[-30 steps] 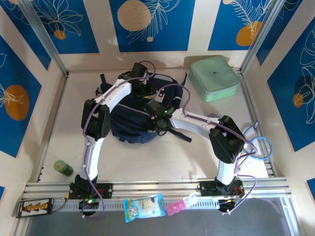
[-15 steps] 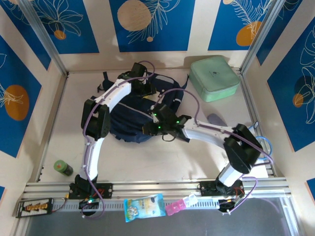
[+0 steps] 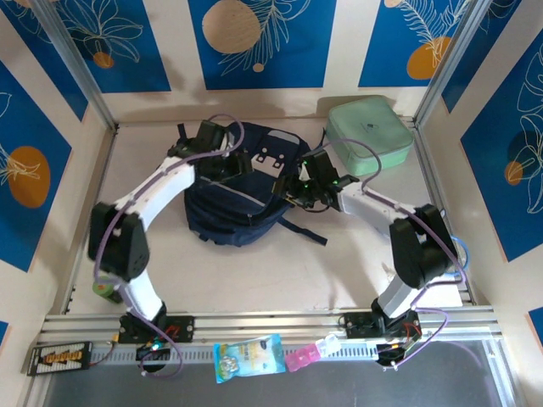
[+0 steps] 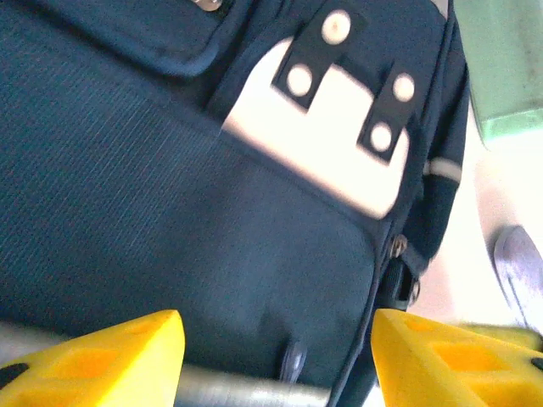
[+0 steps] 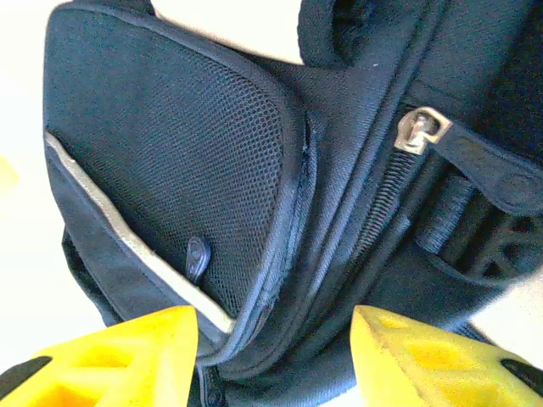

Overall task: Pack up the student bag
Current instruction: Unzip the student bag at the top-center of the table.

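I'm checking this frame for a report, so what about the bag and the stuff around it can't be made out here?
Top view: whether the bag is zipped open or shut; both arms cover its top.
Top view: what the green thing at the near left is; too small, partly behind the left arm.
Left wrist view: the patch, blurred; the case, cut off by the right edge.

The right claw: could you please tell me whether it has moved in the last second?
Yes. The right claw has moved back and to the right, closer to the green case.
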Controlling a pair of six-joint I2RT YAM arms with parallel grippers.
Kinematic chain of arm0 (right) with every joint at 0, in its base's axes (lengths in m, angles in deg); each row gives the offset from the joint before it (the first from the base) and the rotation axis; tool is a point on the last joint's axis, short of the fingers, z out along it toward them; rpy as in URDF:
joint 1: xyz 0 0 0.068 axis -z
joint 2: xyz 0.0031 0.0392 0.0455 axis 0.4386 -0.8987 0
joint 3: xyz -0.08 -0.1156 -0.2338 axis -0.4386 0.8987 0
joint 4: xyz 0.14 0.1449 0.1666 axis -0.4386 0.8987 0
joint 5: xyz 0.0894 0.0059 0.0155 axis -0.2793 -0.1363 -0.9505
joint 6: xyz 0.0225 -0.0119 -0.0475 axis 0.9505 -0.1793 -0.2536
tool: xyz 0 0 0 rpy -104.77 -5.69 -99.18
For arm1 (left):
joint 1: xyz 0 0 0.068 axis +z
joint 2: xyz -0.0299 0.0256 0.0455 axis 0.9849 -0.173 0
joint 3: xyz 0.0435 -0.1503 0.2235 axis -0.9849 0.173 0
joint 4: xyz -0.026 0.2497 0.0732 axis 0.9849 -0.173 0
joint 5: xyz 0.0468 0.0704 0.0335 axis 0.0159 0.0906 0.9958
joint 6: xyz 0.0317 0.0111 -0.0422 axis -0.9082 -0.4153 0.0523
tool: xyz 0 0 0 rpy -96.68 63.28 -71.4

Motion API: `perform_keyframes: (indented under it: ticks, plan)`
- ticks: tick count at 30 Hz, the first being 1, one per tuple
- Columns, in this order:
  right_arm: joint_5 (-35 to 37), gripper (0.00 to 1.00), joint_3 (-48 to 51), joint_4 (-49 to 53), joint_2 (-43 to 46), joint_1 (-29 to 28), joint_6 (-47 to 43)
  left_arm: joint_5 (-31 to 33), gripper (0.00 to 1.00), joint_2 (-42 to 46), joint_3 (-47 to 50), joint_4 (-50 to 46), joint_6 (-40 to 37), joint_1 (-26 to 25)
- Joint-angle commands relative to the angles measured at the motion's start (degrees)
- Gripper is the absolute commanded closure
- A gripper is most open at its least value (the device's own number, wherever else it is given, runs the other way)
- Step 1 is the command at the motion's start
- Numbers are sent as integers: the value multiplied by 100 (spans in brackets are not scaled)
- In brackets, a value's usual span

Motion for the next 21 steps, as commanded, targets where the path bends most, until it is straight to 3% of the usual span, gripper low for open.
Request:
perform_keyframes:
  ticks: [1, 4, 10, 21]
  plan:
    - [-560, 52, -416, 258, -317, -1, 43, 494, 40, 703, 856, 134, -3, -202]
    - [-587, 57, -613, 248, -504, -5, -3, 752, 40, 1201, 1349, -32, 88, -431]
    - [-607, 58, -821, 433, -774, -51, 52, 846, 42, 1656, 1932, -39, 455, -797]
    - [-931, 61, -1038, 431, -1127, -247, 209, 960, 36, 1556, 2164, 215, 512, -1172]
